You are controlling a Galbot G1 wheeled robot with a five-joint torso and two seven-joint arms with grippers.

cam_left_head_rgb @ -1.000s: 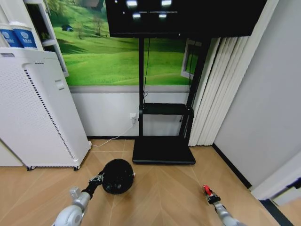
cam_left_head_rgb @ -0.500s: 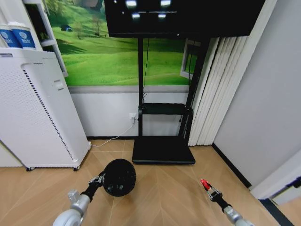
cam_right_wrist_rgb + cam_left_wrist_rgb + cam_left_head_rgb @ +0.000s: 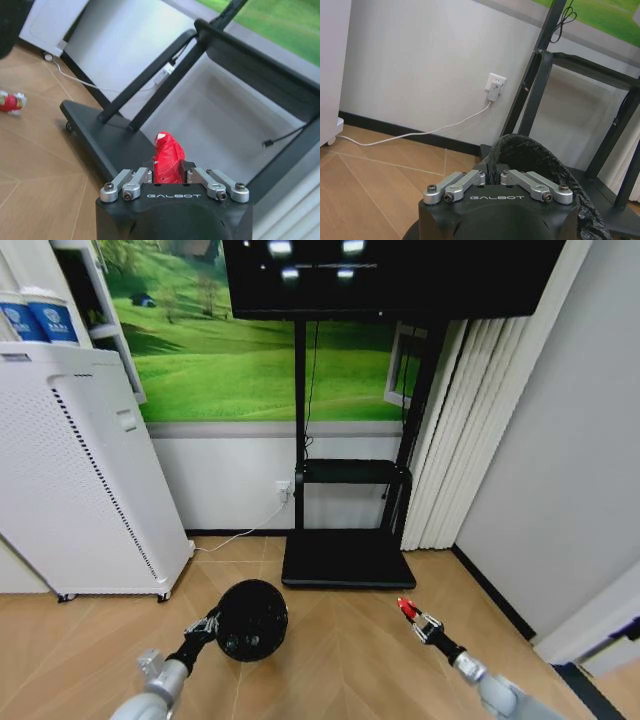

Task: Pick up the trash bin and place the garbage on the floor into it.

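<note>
While the left claw (image 3: 212, 623) grips the near rim of the bin (image 3: 252, 619), its fingers pressed together on the black liner bag, the bin hangs just above the wood floor (image 3: 340, 660) in front of the TV stand's black base (image 3: 348, 560). From the left wrist, the claw (image 3: 491, 176) shows pinched on the rim of the bin (image 3: 540, 160), with the crinkled liner curving away behind it. To the robot's right, the right claw (image 3: 412, 614) is raised over the floor, clamped on a red lump (image 3: 406, 608) that sticks out past its fingertips. From the right wrist, the lump (image 3: 167, 157) stands upright between the fingers of that claw (image 3: 168, 175), crumpled and bright red with a small white mark near its top. Bin and lump are well apart, the lump off to the right side of the bin and a little nearer the stand. Farther off in the right wrist view, a red-and-white wrapper (image 3: 11, 102) lies on the floor. A tall white appliance (image 3: 80, 480) stands against the wall on the left, a white cable (image 3: 240, 534) running from a wall socket (image 3: 283, 487).
</note>
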